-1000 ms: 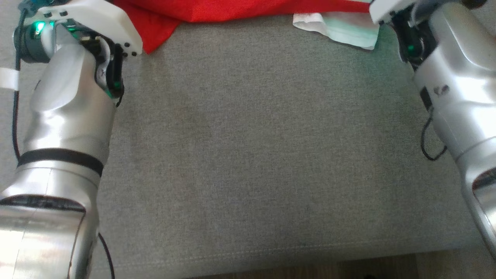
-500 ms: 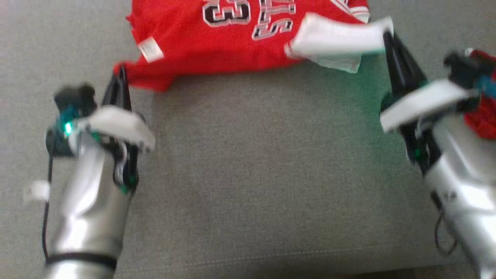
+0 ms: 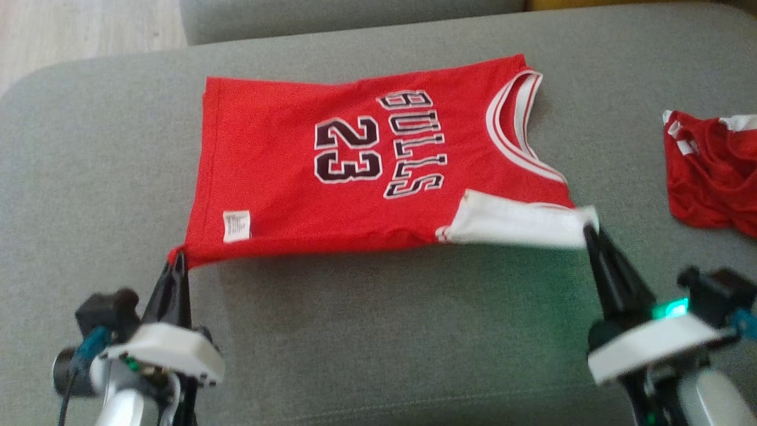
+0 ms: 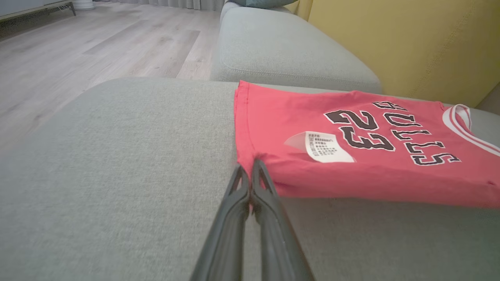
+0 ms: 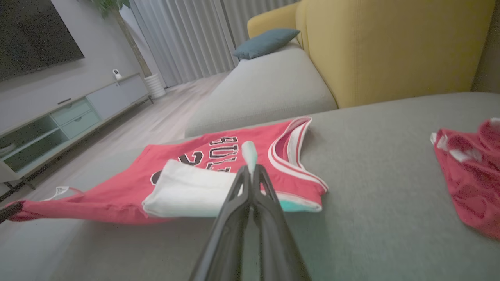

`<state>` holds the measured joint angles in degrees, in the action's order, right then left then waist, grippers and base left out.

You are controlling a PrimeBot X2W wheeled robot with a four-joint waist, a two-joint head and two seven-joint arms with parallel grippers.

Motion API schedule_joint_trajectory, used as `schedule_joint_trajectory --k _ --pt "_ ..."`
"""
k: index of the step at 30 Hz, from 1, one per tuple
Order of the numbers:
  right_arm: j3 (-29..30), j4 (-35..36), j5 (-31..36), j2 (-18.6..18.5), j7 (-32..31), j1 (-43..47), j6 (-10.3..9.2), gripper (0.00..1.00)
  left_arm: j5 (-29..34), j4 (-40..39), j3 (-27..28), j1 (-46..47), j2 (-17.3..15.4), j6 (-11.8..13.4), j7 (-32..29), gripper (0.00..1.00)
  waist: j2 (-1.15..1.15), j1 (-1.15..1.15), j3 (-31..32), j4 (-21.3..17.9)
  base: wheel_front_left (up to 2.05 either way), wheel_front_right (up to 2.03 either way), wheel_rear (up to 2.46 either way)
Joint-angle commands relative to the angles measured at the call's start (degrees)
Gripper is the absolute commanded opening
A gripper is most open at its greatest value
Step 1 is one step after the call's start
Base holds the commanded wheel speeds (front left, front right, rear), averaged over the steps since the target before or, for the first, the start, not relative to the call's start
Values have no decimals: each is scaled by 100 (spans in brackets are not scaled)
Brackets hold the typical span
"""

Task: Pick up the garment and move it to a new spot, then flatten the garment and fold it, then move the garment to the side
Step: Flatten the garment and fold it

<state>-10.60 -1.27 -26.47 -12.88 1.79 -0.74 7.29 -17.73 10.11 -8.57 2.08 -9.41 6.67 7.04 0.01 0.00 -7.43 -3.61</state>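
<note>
Stretched between my two arms, the red number 23 jersey (image 3: 366,165) lies mid-frame on the grey sofa cushion (image 3: 384,331), with its hem toward 9 o'clock and its neckline toward 3 o'clock. The near edge looks raised a little off the fabric. My left tool (image 3: 179,260) is pinched closed on the hem corner at 7 o'clock, just below the care label (image 3: 236,226). My right tool (image 3: 588,232) is clamped closed on the white turned-out panel (image 3: 514,225) by the armhole at 5 o'clock. I judge the jersey light, limp and slightly slick, the kind of knit that sags between holds and creeps out of a thin pinch. Corners and banded edges, hem and shoulder, look like the places to take it, pulled evenly so the near edge stays taut. A second red garment (image 3: 709,171) sits crumpled well apart at 3 o'clock. A low cabinet (image 5: 58,128) stands at 9 o'clock in the right wrist view, and I cannot make out what is on its dim open shelves.
</note>
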Motion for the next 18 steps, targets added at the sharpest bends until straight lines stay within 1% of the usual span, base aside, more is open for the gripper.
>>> schedule_joint_trajectory --k 1,4,6,10,14,18 --pt "-14 386 96 36 -157 127 20 0 29 -389 215 53 -173 65 -91 0 -1 0 49 20 0 0 0" --pt "236 1138 320 277 -724 742 20 0 33 -1119 229 -499 -263 248 -581 0 -1 0 127 23 0 0 0" --pt "351 1517 413 400 -1038 1068 20 0 41 -1562 238 -827 -304 373 -874 0 -1 0 182 18 0 0 0" --pt "441 2006 529 533 -1455 1438 20 0 13 -2205 230 -1303 -383 497 -1336 0 -1 0 225 -25 0 0 0" --pt "427 2034 564 532 -1618 1471 20 0 -9 -2354 163 -1417 -422 513 -1603 0 -1 0 271 -30 0 0 0" --pt "391 1670 550 402 -1598 1225 20 0 -132 -2123 71 -1248 -471 377 -1860 0 -1 0 253 -30 0 0 0"
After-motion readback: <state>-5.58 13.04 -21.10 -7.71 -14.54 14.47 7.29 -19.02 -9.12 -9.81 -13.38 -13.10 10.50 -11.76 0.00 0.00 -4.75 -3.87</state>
